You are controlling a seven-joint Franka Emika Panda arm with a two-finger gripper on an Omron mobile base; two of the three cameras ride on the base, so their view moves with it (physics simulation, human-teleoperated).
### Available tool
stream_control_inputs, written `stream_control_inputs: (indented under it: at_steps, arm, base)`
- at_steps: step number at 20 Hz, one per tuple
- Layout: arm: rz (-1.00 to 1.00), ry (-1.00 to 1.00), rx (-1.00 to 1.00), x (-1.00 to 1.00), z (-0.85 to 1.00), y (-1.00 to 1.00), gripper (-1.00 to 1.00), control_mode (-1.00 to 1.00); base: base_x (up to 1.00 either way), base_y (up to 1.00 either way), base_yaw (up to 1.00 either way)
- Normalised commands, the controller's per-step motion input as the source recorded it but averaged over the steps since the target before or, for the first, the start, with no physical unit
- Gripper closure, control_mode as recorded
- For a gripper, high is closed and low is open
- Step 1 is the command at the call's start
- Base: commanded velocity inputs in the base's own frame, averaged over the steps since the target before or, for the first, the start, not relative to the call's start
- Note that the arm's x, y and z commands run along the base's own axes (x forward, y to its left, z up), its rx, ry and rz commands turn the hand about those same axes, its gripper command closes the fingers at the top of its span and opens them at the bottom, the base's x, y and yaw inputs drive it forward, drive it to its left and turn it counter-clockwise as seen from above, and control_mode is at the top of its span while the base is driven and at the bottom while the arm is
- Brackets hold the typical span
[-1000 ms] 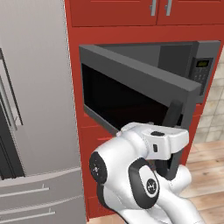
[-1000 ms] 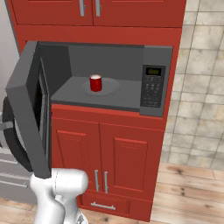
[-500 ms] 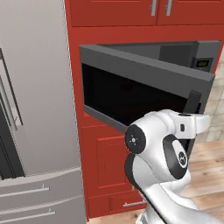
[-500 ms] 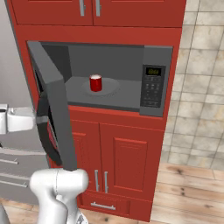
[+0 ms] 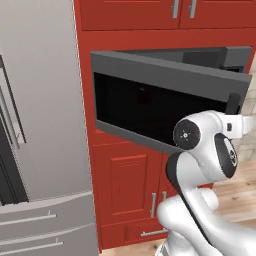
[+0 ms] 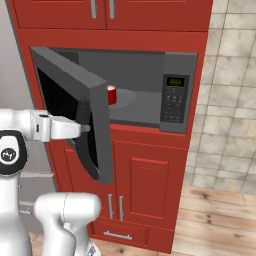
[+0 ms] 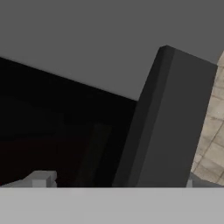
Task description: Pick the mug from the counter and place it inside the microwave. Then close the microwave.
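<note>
I see red cabinets filling the frame's centre, with 2 upper doors along the top edge. Beige wall tiles run down the right, wood flooring lower right. A grey fridge stands left.

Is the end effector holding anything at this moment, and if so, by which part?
Nothing is held. The end effector is open, against the outer face of the microwave door; the mug sits inside the microwave.
</note>
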Motion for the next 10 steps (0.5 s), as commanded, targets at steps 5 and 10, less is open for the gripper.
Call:
stream_control_inputs:
  at_steps: [5, 10]
  arm:
    - [0.08, 0.00, 0.00, 0.66, 0.00, -0.51, -1.00, -1.00]
    - [0.09, 0.00, 0.00, 0.71, 0.00, -0.48, -1.00, -1.00]
  base:
    - [0.00, 0.00, 0.00]
    - [0.00, 0.00, 0.00]
